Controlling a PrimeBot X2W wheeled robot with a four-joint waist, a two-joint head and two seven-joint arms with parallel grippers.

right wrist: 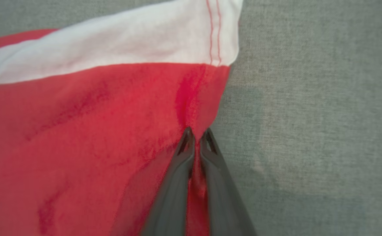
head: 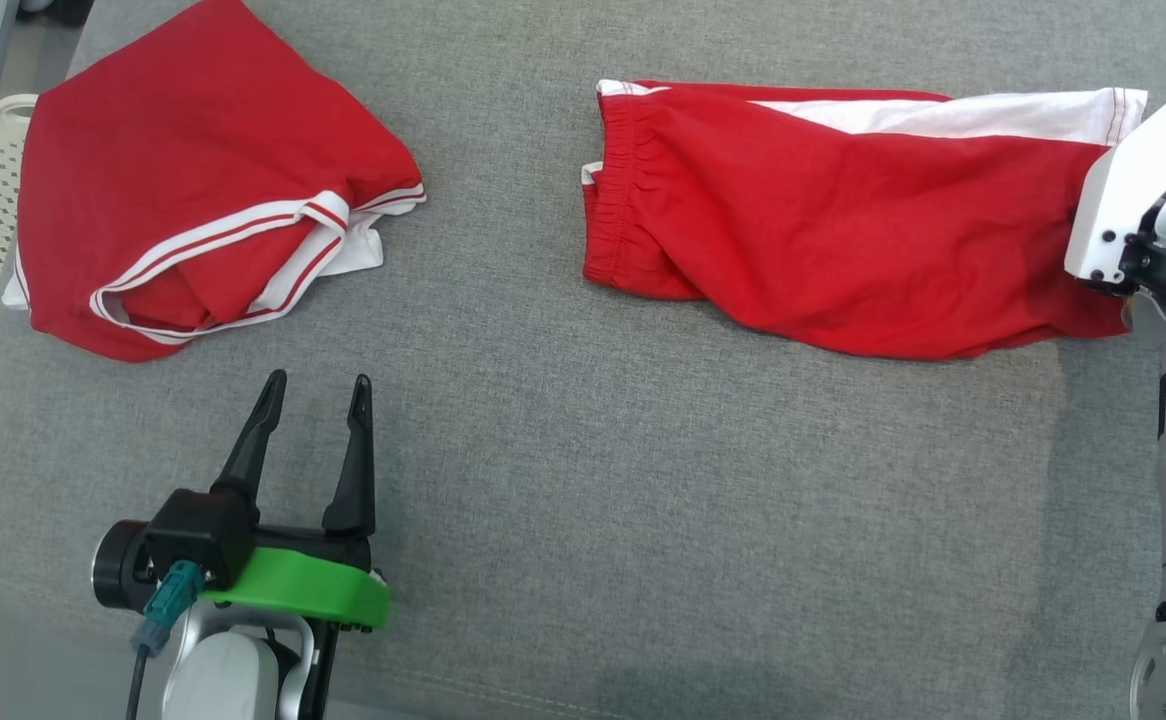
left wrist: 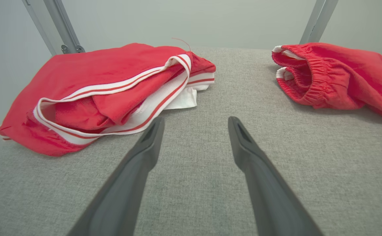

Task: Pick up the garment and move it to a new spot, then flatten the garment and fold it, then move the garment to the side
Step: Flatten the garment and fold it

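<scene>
Right tool (right wrist: 196, 134) clenched on the hem edge of the red shorts (head: 843, 230), evidently to drag them to the right, the shorts lying creased at 2 o'clock on the grey bench (head: 583, 500); left tool (head: 318, 380) released and idle at 7 o'clock, short of the bundled red garment (head: 193, 200) at 10 o'clock.
</scene>
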